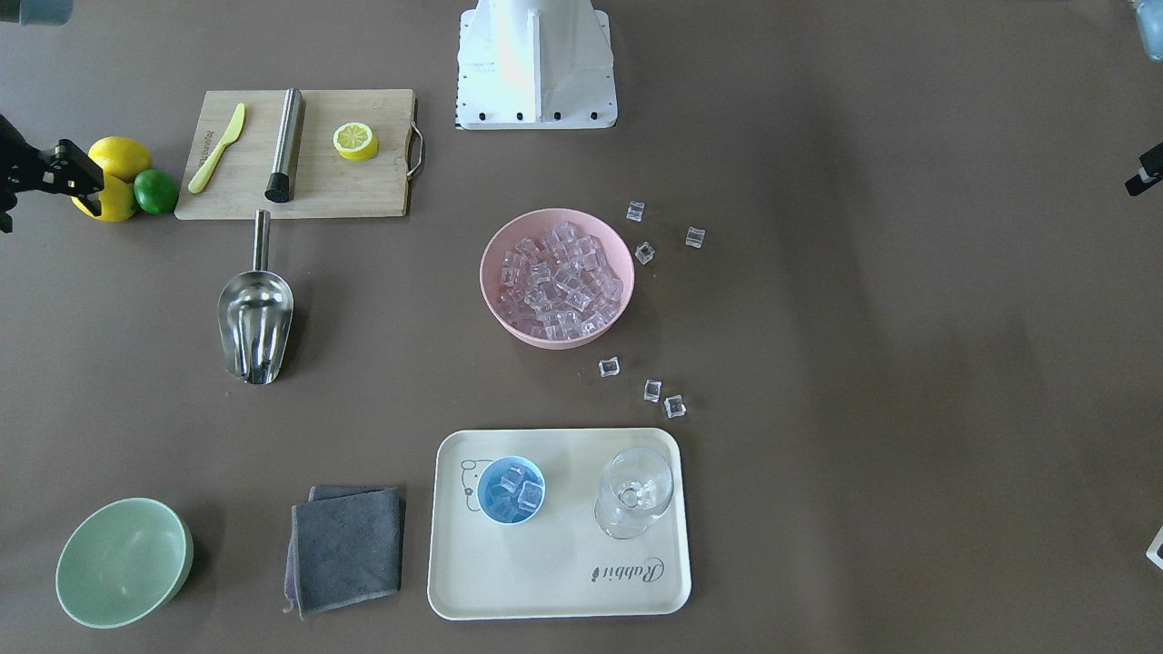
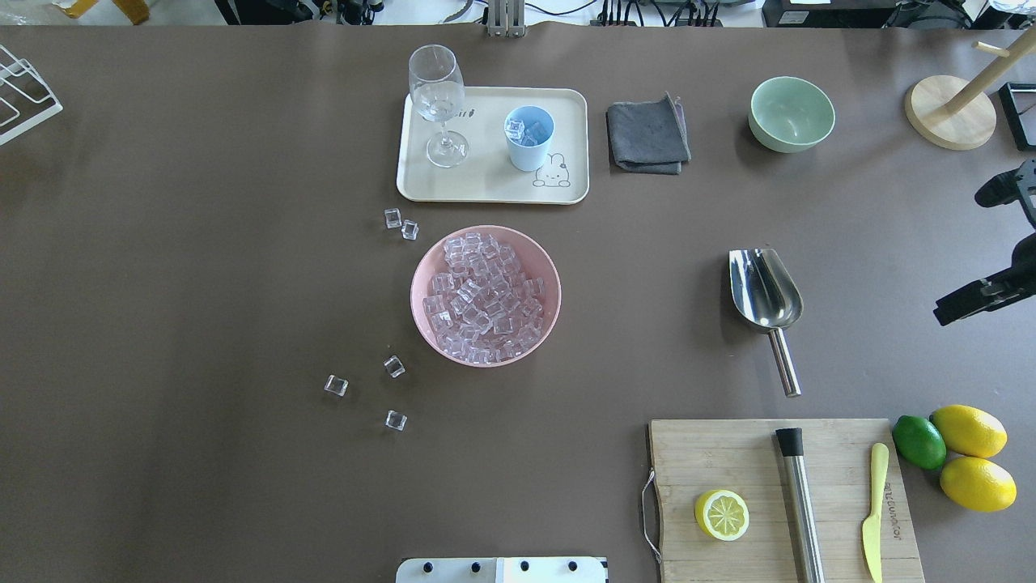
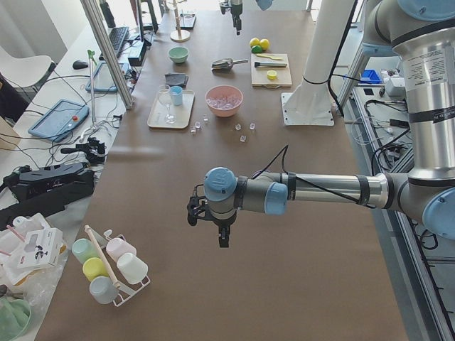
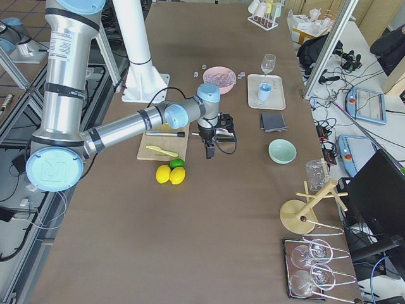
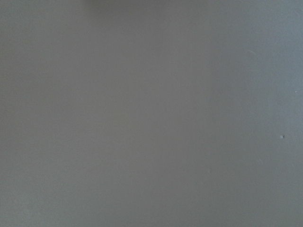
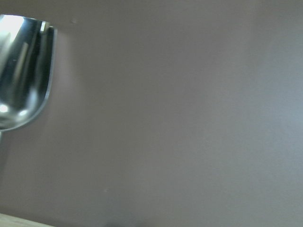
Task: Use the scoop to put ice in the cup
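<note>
The steel scoop (image 2: 765, 295) lies empty on the table, handle toward the cutting board; its trough shows at the left of the right wrist view (image 6: 21, 71). The light-blue cup (image 2: 528, 138) stands on the cream tray (image 2: 486, 190) with a few ice cubes in it. Most of the ice (image 2: 486, 295) fills the pink bowl (image 2: 421, 295); several cubes lie loose on the table around it (image 2: 394, 366). My right gripper (image 2: 983, 295) hangs to the right of the scoop, holding nothing; its jaws are unclear. My left gripper (image 3: 217, 231) hovers far from the objects; I cannot tell its state.
A clear stemmed glass (image 2: 438, 101) stands on the tray beside the cup. A grey cloth (image 2: 647, 134) and a green bowl (image 2: 791, 113) lie to the tray's right. The cutting board (image 2: 728, 453) holds a lemon half, a steel cylinder and a yellow knife; lemons and a lime (image 2: 919, 441) lie beside it.
</note>
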{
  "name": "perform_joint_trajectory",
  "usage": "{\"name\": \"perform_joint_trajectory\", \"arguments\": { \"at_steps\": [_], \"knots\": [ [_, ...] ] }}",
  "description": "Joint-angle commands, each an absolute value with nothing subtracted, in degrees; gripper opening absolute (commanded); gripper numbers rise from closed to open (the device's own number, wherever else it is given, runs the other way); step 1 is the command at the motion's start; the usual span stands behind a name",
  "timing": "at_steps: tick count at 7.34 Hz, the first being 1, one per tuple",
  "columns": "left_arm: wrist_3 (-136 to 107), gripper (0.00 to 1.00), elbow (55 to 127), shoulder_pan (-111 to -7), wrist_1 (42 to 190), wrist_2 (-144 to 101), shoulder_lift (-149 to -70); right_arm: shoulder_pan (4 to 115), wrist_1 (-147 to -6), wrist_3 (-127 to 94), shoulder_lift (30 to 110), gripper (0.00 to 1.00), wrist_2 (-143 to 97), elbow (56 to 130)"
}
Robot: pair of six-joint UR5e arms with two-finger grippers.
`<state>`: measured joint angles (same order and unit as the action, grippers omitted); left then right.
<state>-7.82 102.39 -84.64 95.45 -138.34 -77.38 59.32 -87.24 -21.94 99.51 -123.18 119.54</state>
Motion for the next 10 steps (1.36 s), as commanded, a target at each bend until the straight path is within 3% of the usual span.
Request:
{"name": "perform_joint_trajectory", "arguments": {
  "at_steps": [1,3,10],
  "knots": [
    [-7.82,0.98,102.39,-83.68,95.45,-138.34,-77.43,77.44,-87.10,-4.64,104.22,1.00,-126.62,109.74],
    [-7.82,0.98,102.39,-83.14,95.45,-138.25,-77.43,90.22,-87.10,8.83,104.33,1.00,-129.81,100.40],
    [-7.82,0.98,102.39,-83.14,95.45,-138.25,-77.52,92.55,-87.45,0.53,104.24,1.00,-132.80,105.65]
  ]
}}
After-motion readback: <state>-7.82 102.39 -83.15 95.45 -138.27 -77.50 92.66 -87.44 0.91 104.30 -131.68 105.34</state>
